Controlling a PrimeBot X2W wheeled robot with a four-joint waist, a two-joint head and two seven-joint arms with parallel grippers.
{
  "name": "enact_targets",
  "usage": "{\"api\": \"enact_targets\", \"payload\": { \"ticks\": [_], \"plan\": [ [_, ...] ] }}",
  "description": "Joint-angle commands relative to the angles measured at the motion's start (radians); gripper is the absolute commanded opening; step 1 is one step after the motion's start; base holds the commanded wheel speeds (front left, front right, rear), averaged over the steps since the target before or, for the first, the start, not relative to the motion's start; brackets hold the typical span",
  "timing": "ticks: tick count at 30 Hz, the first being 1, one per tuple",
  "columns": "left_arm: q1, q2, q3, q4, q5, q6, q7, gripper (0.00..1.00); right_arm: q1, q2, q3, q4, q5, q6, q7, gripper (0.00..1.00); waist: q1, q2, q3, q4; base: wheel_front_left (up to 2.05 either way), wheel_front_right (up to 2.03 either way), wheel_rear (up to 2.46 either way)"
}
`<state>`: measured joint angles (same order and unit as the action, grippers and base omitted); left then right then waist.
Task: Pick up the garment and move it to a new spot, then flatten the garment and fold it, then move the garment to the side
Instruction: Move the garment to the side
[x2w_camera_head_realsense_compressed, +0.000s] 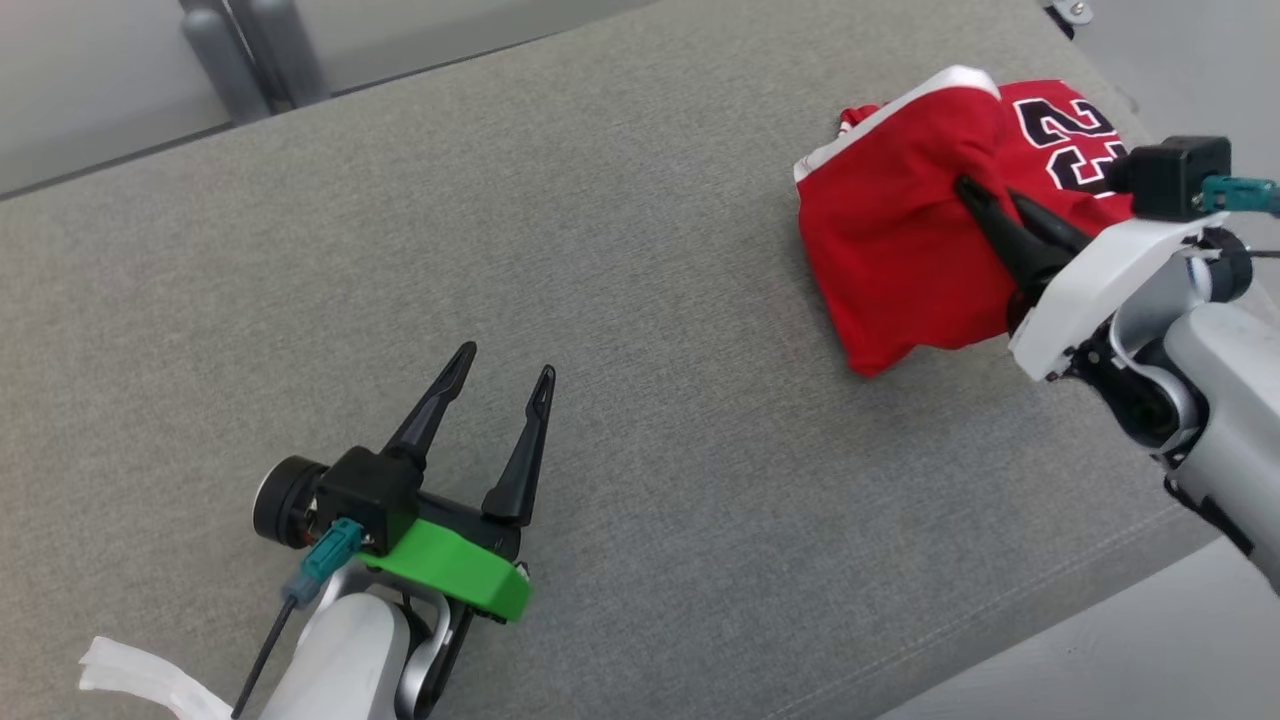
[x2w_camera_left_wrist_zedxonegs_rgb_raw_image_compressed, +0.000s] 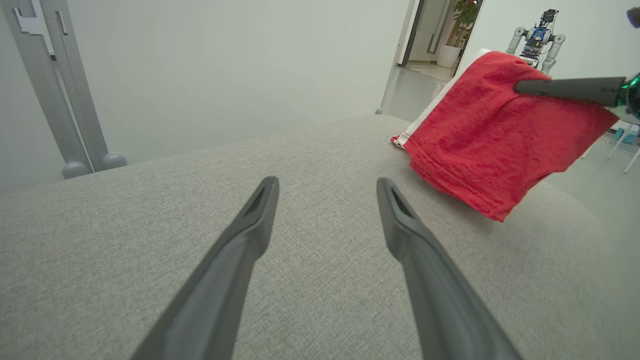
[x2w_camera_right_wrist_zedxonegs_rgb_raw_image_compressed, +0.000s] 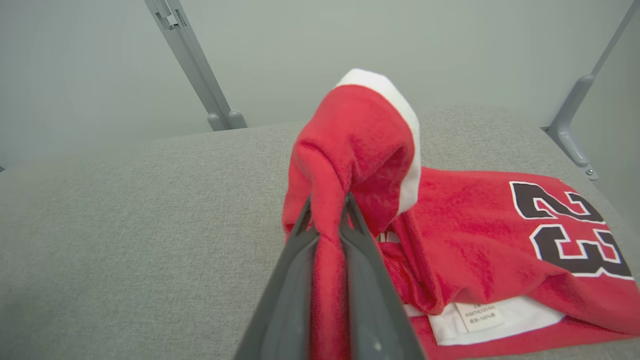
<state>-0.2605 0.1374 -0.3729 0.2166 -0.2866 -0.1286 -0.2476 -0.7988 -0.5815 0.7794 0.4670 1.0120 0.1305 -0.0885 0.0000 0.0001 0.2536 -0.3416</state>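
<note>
Garment (x2w_camera_head_realsense_compressed: 900, 260): a red jersey with white trim, a black "23" and a white label, partly lifted, with one end lying on the grey desk (x2w_camera_head_realsense_compressed: 600, 250). Right gripper (x2w_camera_head_realsense_compressed: 988, 195): nearly closed, pinching a raised red fold between its fingers, with the rest of the cloth trailing beneath and beyond the fingertips. Left gripper (x2w_camera_head_realsense_compressed: 505, 362): jaws spread wide, holding nothing — the garment lies well apart, ahead and to its right.
</note>
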Motion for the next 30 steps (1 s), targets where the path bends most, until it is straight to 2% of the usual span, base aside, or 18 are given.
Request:
{"api": "enact_targets", "payload": {
  "ticks": [1,7,11,19,30],
  "plan": [
    [-0.019,0.009,0.001,0.001,0.003,-0.003,0.001,1.0,-0.028,-0.023,0.02,-0.024,0.025,0.0,-0.002,0.0,0.0,-0.0001,0.063,0.059,0.0,0.0,0.0],
    [-0.037,0.021,-0.004,0.008,-0.003,-0.003,-0.001,1.0,-0.117,-0.133,0.13,-0.141,0.128,0.0,-0.01,0.0,0.0,-0.0001,0.095,0.099,0.0,0.0,0.0],
    [-0.044,0.027,-0.004,0.005,-0.004,-0.002,-0.004,1.0,-0.168,-0.183,0.198,-0.16,0.168,0.0,-0.015,0.0,0.0,-0.0001,0.111,0.118,0.0,0.0,0.0],
    [-0.062,0.038,-0.005,-0.008,-0.004,0.005,0.004,1.0,-0.226,-0.264,0.322,-0.054,0.177,0.0,-0.03,0.0,0.0,-0.0001,0.159,0.143,0.0,0.0,0.0],
    [-0.071,0.061,-0.004,-0.042,0.0,0.018,0.017,1.0,-0.292,-0.342,0.375,0.078,0.195,0.0,-0.109,0.0,0.0,-0.0001,0.218,0.154,0.0,0.0,0.0]
  ]
}}
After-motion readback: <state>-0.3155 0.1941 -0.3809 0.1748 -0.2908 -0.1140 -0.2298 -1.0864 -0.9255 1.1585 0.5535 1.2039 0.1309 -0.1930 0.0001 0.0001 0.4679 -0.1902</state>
